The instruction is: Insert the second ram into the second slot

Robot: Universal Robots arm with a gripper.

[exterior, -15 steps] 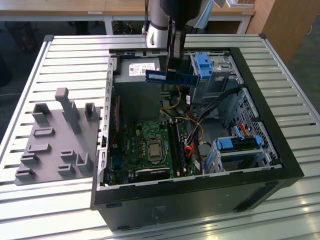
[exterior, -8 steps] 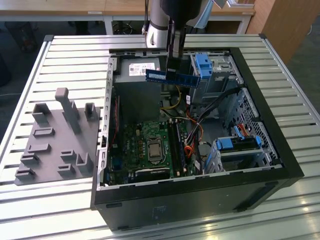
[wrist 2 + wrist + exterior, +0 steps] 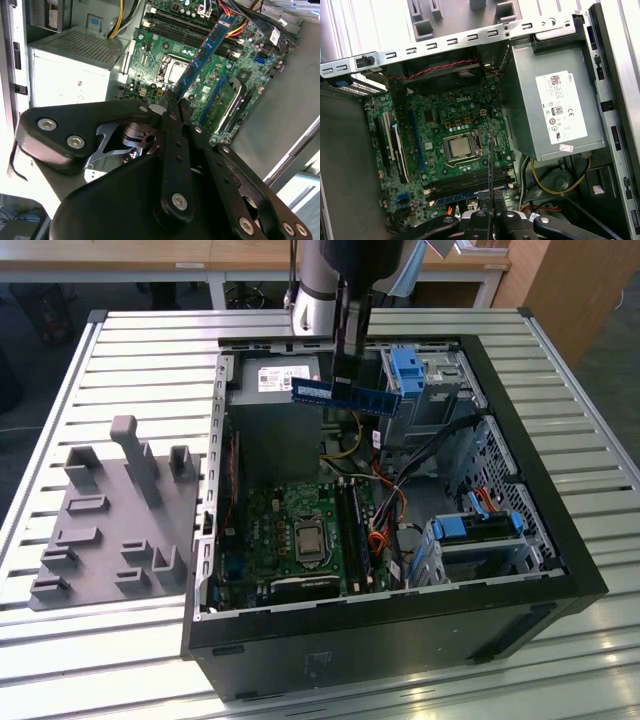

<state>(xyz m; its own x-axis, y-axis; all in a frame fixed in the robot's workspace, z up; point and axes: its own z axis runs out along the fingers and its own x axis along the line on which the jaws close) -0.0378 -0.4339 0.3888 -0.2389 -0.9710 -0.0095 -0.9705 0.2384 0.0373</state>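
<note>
- Closest in both wrist views: black gripper [image 3: 174,99] [image 3: 490,213], jaws clamped on the blue memory stick [image 3: 206,49].
- In the exterior view, same gripper [image 3: 346,380] hanging down from the arm, with the memory stick [image 3: 375,402] held level and an end poking out on each side of the jaws.
- Memory stick up in the air above the open computer case [image 3: 400,608], touching nothing but the jaws and seated in no slot.
- Seen edge-on in the first wrist view as a thin blue line [image 3: 490,165], turned crosswise to the memory slots [image 3: 470,183] beside the processor socket [image 3: 459,146].
- Below it, flat on the case floor: green circuit board [image 3: 265,530] [image 3: 155,55] [image 3: 440,112], with the processor socket [image 3: 305,538] [image 3: 168,67] near its middle and the long dark memory slots [image 3: 352,528] just beside the socket.
- Grey power box [image 3: 555,105] [image 3: 70,75] with a white label, set against one case wall next to the circuit board.
- Yellow, red and black cables [image 3: 385,502] bundled between the circuit board and the drive bays.
- Blue latches [image 3: 405,368] on the drive bays, toward the exterior view's right.
- Outside the case, on the exterior view's left: grey tray [image 3: 105,525] with upright pegs and small pockets.
- Under everything: slatted metal table [image 3: 90,660].
</note>
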